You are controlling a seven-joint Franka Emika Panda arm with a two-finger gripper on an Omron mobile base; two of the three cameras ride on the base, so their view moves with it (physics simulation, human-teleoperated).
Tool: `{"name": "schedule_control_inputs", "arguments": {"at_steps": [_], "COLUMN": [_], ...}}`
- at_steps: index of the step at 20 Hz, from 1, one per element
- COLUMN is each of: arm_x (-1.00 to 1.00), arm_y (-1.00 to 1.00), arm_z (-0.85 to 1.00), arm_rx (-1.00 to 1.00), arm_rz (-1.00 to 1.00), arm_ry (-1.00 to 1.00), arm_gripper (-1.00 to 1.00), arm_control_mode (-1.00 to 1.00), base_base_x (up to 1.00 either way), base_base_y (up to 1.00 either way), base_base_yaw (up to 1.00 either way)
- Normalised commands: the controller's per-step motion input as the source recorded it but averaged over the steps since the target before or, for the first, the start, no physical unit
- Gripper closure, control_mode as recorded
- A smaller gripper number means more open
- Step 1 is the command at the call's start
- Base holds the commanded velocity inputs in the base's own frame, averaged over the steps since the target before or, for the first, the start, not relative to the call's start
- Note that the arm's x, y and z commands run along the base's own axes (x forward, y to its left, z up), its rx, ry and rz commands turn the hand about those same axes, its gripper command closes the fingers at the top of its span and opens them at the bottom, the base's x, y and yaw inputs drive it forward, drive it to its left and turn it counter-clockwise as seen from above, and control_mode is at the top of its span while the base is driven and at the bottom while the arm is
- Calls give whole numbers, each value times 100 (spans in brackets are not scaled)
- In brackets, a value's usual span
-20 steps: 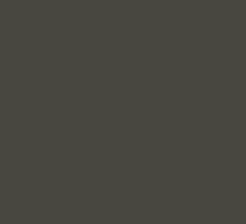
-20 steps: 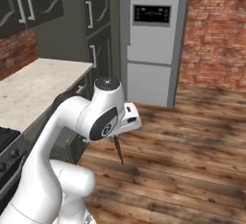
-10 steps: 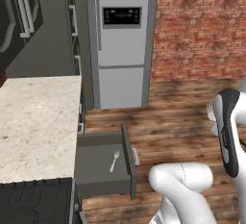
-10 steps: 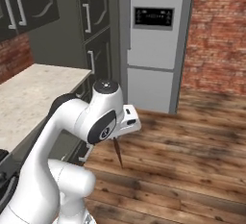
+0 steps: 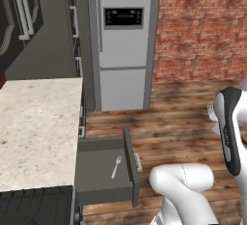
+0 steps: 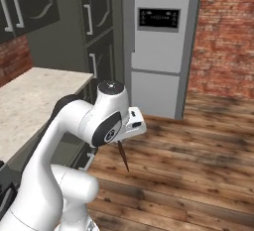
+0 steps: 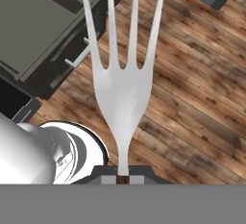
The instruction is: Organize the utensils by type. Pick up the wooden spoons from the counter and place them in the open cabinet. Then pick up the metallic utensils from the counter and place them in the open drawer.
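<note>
Silvery fork in tool, one fork in drawer

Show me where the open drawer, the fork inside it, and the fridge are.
drawer [image 5: 129,163], left base view, on its front panel.
fork [image 5: 116,167], left base view, mid-handle.
fridge [image 5: 123,55], left base view, on the door.
</note>
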Motion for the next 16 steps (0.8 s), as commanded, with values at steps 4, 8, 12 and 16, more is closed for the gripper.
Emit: {"name": "schedule_control_inputs", "arguments": {"at_steps": [4,8,12,16], "arm_x": [0,0,0,0], "arm_y": [0,0,0,0], "arm_z": [0,0,0,0], "arm_rx": [0,0,0,0], "arm_rz": [0,0,0,0], "arm_ry": [0,0,0,0], "arm_gripper": [100,100,100,100], "arm_control_mode": [100,100,100,100], "base_base_x": [0,0,0,0], "base_base_y": [20,2,0,0], "base_base_yaw": [0,0,0,0]}}
